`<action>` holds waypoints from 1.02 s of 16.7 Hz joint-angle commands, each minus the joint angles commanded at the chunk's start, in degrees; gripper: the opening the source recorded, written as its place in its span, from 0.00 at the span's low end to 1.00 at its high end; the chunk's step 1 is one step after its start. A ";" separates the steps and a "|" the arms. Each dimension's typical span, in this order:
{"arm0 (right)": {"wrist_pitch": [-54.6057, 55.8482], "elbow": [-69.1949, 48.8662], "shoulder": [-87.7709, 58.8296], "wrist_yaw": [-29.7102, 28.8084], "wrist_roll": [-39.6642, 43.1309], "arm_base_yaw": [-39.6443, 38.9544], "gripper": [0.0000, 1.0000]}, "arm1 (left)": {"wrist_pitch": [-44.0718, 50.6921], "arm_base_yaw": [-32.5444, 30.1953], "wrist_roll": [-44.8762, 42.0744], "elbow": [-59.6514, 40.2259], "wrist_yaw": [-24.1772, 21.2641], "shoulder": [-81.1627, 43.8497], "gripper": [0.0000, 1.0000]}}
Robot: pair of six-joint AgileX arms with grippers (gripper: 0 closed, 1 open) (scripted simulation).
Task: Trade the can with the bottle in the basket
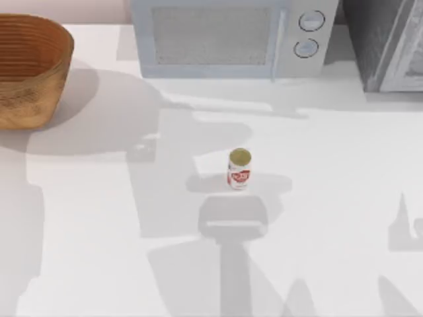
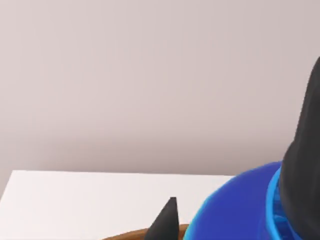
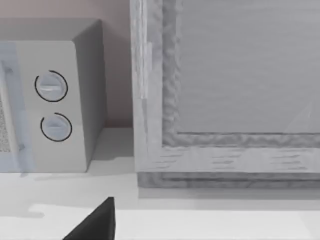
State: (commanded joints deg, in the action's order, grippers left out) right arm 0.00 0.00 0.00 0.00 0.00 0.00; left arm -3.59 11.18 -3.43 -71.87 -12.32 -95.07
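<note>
Bottle seems gripped by left gripper above basket; should be lifted clear of rim; can well right of basket; right pincer state cannot be told.

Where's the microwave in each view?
Top view: microwave at the table's back edge, centre.
Right wrist view: beside the grey cabinet.
Left wrist view: faces the wall over the basket rim.
Shared landmark: the microwave's dial panel.
</note>
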 joint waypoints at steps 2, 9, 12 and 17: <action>0.00 0.00 0.00 0.00 0.00 0.00 1.00 | -2.96 -0.72 0.19 -0.73 0.64 -3.45 0.00; 0.00 0.00 0.00 0.00 0.00 0.00 1.00 | -4.60 -1.12 0.24 -1.08 1.08 -5.32 0.15; 0.00 0.00 0.00 0.00 0.00 0.00 1.00 | -4.60 -1.12 0.24 -1.08 1.08 -5.32 0.38; 0.00 0.00 0.00 0.00 0.00 0.00 1.00 | -4.60 -1.12 0.24 -1.08 1.08 -5.32 0.75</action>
State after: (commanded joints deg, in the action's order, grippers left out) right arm 0.00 0.00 0.00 0.00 0.00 0.00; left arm -8.19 10.07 -3.19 -72.95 -11.24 -100.39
